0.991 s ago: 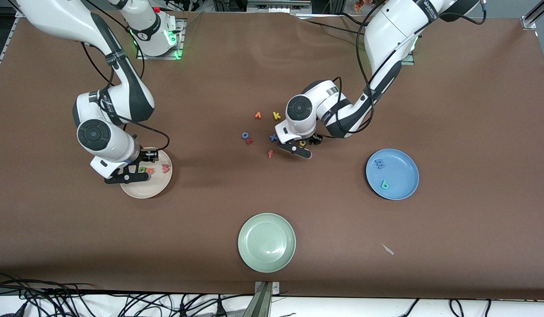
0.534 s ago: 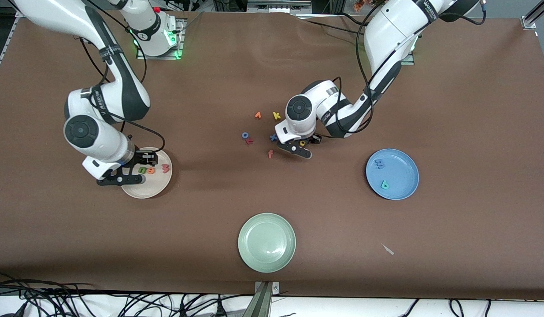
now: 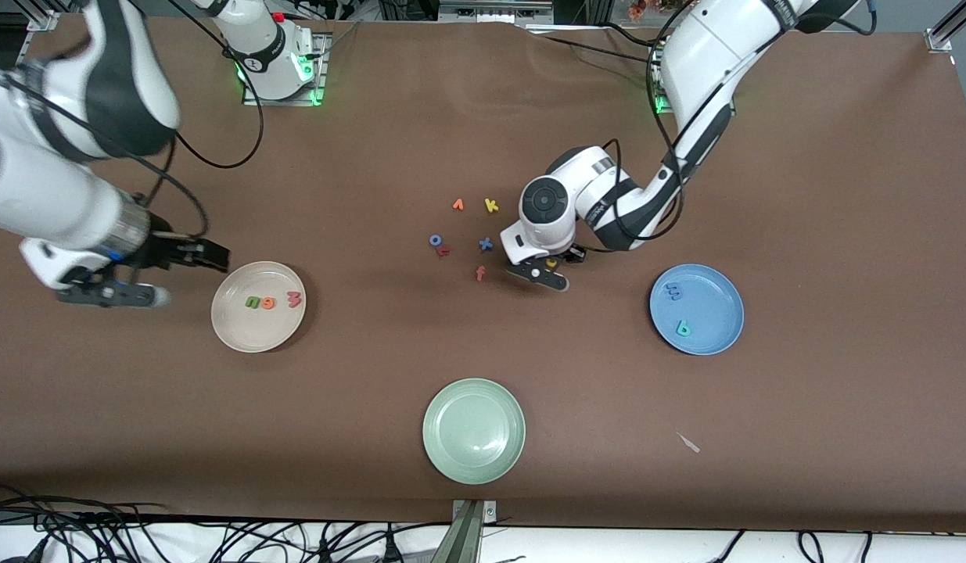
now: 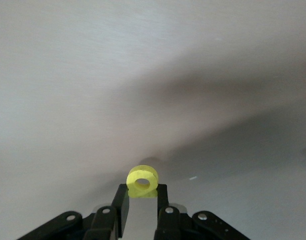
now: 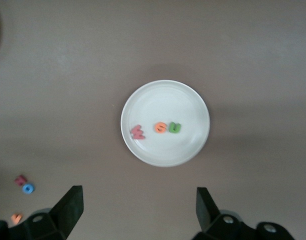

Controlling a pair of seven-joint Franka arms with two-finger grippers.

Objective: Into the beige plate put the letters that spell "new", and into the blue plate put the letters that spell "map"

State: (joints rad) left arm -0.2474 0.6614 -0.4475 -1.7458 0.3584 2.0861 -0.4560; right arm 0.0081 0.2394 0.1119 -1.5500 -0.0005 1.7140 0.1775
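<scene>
Only one hand is busy: left hand [image 3: 547, 272] pinches the yellow a [image 4: 142, 180] near the blue plate [image 3: 717, 332]; right hand [image 3: 142, 277] hangs spread wide.

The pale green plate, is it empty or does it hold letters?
Empty. The pale green plate shows only its bare glazed surface in the front view; no letters lie in it.

The brown table [image 3: 842, 195] carries beige plate [image 3: 236, 332], blue plate [image 3: 717, 313], green plate [image 3: 473, 461] and loose letters [image 3: 461, 234].
</scene>
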